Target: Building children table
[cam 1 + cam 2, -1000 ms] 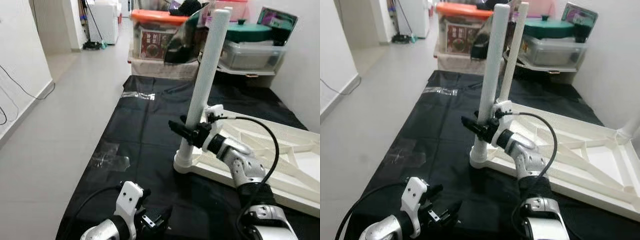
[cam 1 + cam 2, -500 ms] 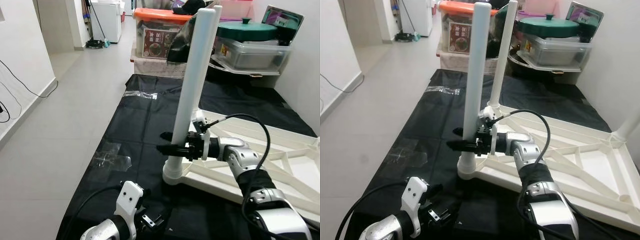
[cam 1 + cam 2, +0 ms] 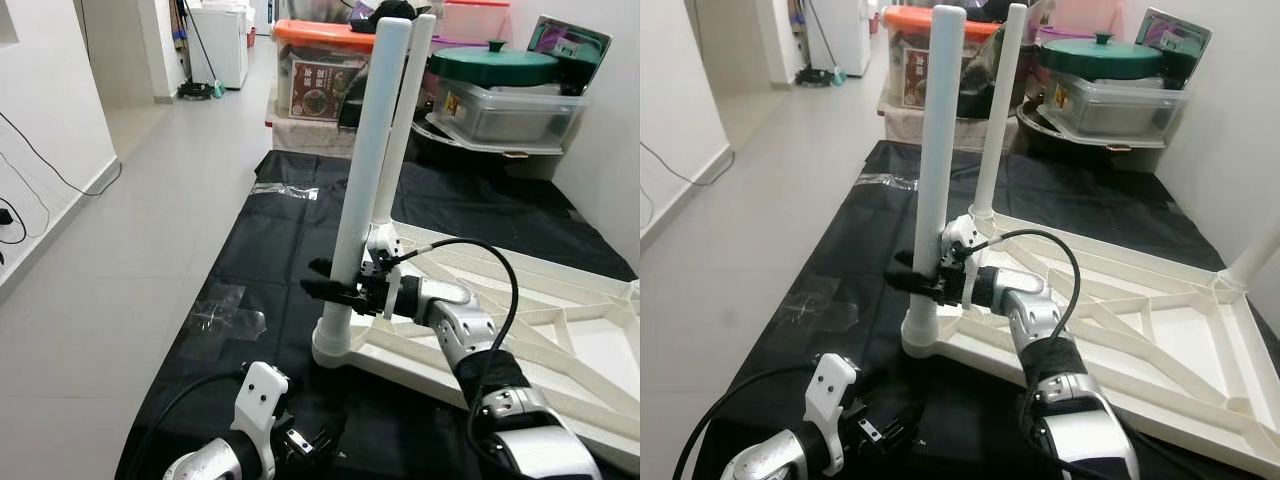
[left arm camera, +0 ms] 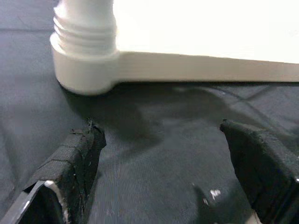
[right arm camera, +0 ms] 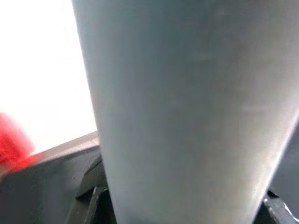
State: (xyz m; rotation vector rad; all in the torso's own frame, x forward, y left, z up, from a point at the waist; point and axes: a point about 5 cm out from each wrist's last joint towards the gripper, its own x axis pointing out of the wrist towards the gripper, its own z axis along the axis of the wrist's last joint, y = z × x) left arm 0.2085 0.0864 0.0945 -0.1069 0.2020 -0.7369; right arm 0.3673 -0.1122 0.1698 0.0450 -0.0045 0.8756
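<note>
Right gripper (image 3: pixel 335 291) is clamping the near white leg (image 3: pixel 358 190) low on its shaft — likely steadying or twisting it into the corner socket of the upturned tabletop (image 3: pixel 560 340) lying on the black sheet (image 3: pixel 270 250). Left gripper (image 4: pixel 168 177) is hanging spread, idle — just above the sheet.

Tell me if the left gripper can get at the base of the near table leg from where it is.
Probably yes: the left gripper hangs open just above the black sheet, with the leg's socket straight ahead and nothing between them.
</note>
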